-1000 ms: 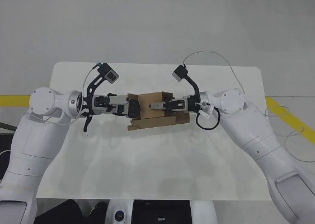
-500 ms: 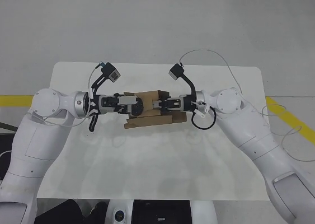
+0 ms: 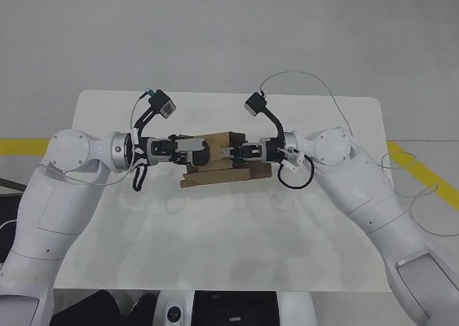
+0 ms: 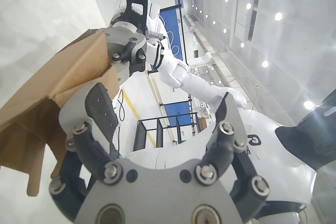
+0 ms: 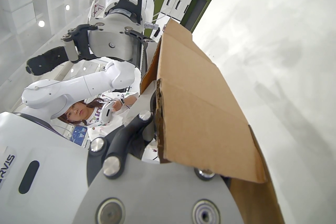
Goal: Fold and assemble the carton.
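A brown carton (image 3: 213, 174), partly folded with loose flaps, is held well above the middle of the white table (image 3: 237, 244). My right gripper (image 3: 227, 152) is shut on the carton's edge; the left wrist view shows it (image 4: 126, 57) clamped on a flap. In the right wrist view the carton (image 5: 204, 117) partly covers its fingers. Opposite it, my left gripper (image 3: 199, 155) is open at the carton's other end. One of its pads (image 4: 101, 107) lies against a flap of the carton (image 4: 65, 83); the other finger (image 4: 225, 109) stands free in the air.
The table has bare surface in front of and behind the carton and to both sides. A thin cable (image 3: 327, 85) loops from the right arm over the far right of the table. Yellow floor lines (image 3: 1, 147) run past both table ends.
Both grippers have drawn closer together over the carton, and the carton has shifted slightly to the left and away from the robot. Little has moved in the last half second.
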